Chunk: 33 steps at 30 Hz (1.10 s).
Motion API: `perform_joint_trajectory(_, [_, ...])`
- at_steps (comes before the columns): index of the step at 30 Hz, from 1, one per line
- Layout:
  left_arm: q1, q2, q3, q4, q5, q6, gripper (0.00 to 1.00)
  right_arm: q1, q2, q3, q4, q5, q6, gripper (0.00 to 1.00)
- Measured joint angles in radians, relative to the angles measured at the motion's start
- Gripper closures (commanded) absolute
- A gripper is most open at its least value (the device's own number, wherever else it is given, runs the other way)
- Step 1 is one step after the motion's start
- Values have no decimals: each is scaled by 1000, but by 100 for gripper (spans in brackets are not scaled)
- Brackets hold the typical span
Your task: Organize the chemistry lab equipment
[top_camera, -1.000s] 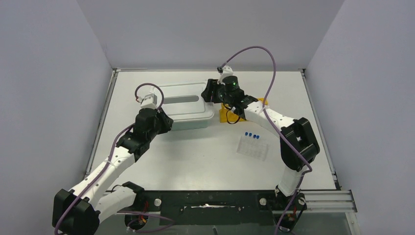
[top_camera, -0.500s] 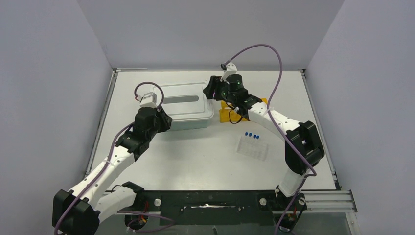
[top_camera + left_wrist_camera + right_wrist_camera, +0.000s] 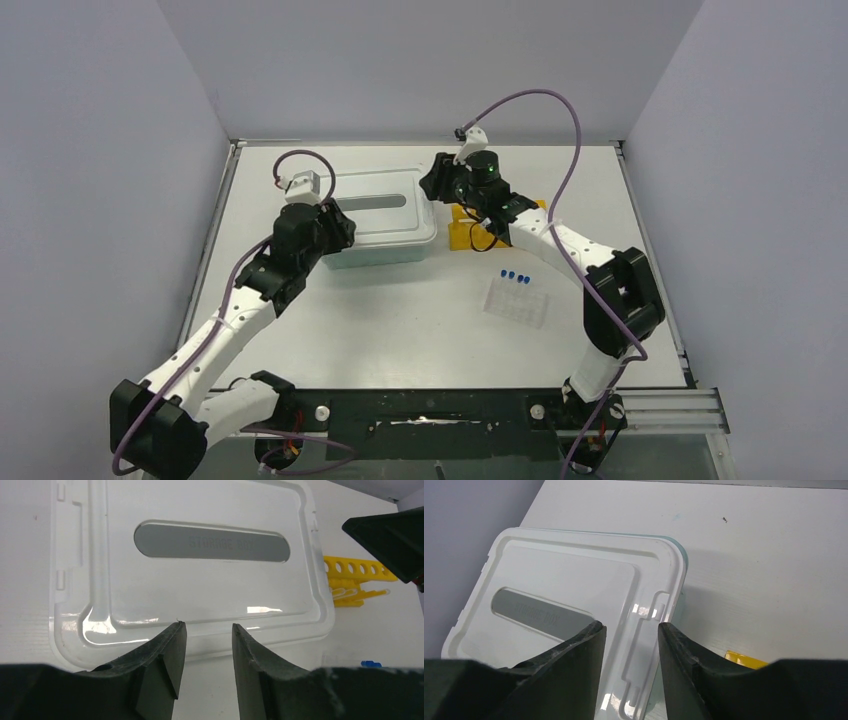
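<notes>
Four blue-capped tubes [image 3: 514,276] stand in a clear rack [image 3: 518,306] right of centre; one blue cap [image 3: 369,664] shows in the left wrist view. The teal tub [image 3: 385,255] sits closed under its white lid [image 3: 375,205]. My left gripper [image 3: 328,232] is open and empty at the tub's near left edge, jaws over the lid's near rim [image 3: 207,630]. My right gripper [image 3: 437,185] is open and empty above the lid's right end [image 3: 629,627]. The lid fills both wrist views [image 3: 200,585] [image 3: 559,585]. Forceps, tweezers, droppers and the bag of discs are out of view.
A yellow holed rack [image 3: 468,236] stands right of the tub, partly under my right arm; it also shows in the left wrist view [image 3: 352,575] and the right wrist view [image 3: 744,659]. Grey walls close in the white table [image 3: 400,320] on three sides.
My left gripper has moved up and forward toward the tub's near left edge. My right gripper has shifted slightly to the right above the lid's right end.
</notes>
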Motion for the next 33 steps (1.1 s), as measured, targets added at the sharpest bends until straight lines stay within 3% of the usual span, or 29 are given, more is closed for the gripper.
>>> perform_joint_trajectory(5, [32, 60, 62, 34, 10, 2, 62, 0, 42, 10, 6, -5, -2, 64])
perform_joint_trajectory(20, [118, 239, 76, 141, 103, -77, 62, -3, 141, 90, -1, -18, -16, 65])
perform_joint_trajectory(23, [140, 268, 76, 174, 106, -94, 62, -5, 148, 99, -1, -20, -19, 62])
perform_joint_trajectory(28, [157, 285, 76, 196, 106, -113, 62, -5, 148, 103, 16, -19, -27, 50])
perform_joint_trajectory(33, [159, 286, 76, 197, 106, -117, 62, -5, 127, 98, 34, -19, -35, 47])
